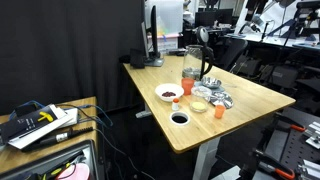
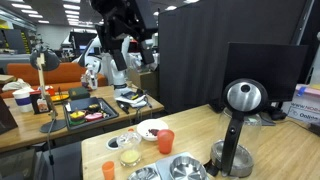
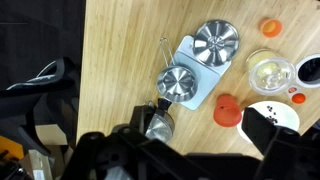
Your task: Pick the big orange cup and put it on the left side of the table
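The big orange cup (image 1: pixel 187 85) stands upright near the middle of the table (image 1: pixel 250 100), beside a white bowl. It also shows in an exterior view (image 2: pixel 165 141) and in the wrist view (image 3: pixel 228 111). The small orange cup (image 1: pixel 218 111) stands nearer the table's edge, also in the wrist view (image 3: pixel 270 27). My gripper (image 3: pixel 190 150) hangs high above the table, open and empty. The big orange cup lies below it, just inside the right finger. The arm shows dark at the top of an exterior view (image 2: pixel 128 25).
Around the cup are a white bowl with red bits (image 3: pixel 278 112), a glass bowl (image 3: pixel 270 72), two steel bowls on a grey mat (image 3: pixel 216 40), a dark round hole in the table and a glass kettle. A cluttered bench (image 1: pixel 45 122) stands beside the table.
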Controlling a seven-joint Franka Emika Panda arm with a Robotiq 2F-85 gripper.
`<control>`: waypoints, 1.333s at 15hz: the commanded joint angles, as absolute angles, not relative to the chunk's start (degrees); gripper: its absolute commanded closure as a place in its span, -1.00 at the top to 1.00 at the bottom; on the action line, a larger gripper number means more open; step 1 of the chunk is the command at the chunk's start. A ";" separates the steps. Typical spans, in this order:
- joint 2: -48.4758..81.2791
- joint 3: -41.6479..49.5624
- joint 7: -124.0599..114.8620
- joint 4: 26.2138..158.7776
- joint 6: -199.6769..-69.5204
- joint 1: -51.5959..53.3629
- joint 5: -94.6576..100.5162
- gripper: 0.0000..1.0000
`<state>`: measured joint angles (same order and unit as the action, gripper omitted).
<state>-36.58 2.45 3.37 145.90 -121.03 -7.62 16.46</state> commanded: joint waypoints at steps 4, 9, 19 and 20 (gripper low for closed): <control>-36.57 2.73 3.20 145.75 -120.77 -7.24 16.64 1.00; -36.05 1.88 2.41 145.61 -121.12 -7.70 18.00 1.00; -24.47 0.86 2.12 138.98 -126.08 -2.53 13.89 1.00; -27.03 0.43 1.86 141.15 -125.46 -3.10 15.32 1.00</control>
